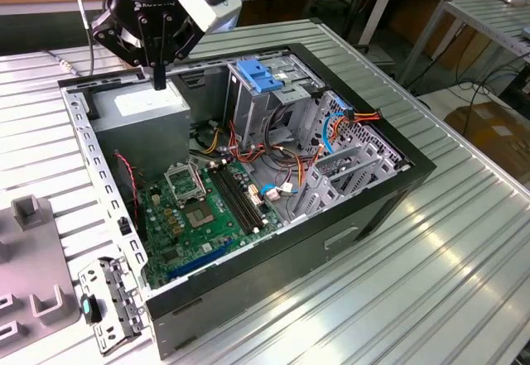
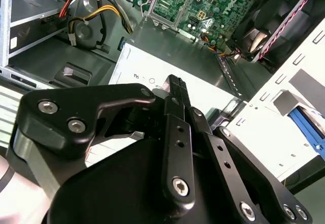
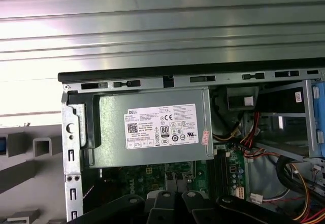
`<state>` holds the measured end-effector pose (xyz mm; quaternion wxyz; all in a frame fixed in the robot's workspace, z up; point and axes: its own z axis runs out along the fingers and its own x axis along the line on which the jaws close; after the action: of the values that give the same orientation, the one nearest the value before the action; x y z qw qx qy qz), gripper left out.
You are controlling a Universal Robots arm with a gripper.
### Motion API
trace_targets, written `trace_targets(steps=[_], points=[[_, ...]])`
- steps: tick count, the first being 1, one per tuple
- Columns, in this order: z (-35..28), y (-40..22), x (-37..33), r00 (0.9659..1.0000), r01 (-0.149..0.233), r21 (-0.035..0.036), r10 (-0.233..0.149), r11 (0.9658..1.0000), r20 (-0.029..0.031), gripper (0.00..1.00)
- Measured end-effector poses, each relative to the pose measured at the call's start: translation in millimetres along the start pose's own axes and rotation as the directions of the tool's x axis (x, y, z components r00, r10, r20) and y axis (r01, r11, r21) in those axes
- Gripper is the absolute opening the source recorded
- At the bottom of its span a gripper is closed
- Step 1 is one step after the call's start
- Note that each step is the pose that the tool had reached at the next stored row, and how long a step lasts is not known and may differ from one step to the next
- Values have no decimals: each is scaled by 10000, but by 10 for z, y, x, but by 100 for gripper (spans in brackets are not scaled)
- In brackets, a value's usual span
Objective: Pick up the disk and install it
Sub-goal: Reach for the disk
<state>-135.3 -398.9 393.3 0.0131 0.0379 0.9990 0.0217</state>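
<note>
"Exterior view first; where did the pincer (image 1: 159, 79) stand?"

"Over the open computer case (image 1: 364, 204), with its tip just above the grey power-supply box (image 1: 141, 110); whether it touched the box I could not tell; the jaws were drawn together and held nothing."

"And the disk?"

"Outside the case, on the ribbed tabletop (image 1: 431, 274); in the second wrist view a ridged blue strip lay beyond the case's perforated frame; I judged that strip to be the disk (image 2: 304, 126), seen by one of its side rails; the rest of it was cut off, so I could not tell how it lay; it seemed to sit by the grey holder (image 1: 33, 216) at the exterior view's left, well apart from the pincer."

"How would it handle?"

"Stiff, I reckoned, and dense for so small a thing; a metal body would not give under the jaws, though its smooth faces could slip; it would also be fragile to a knock, so no dropping or banging it."

"Where to take hold?"

"Across the two long sides, on the plastic rails near the middle, so that it hung level; the plastic ought to grip better than bare metal; I would have kept the jaws off the label face and off the connector end."
</note>
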Motion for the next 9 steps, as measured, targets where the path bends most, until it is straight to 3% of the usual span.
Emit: trace_targets(steps=[9], points=[[-2, -6, 77, 10000, 0, 0, 0, 10000, 0, 11]])
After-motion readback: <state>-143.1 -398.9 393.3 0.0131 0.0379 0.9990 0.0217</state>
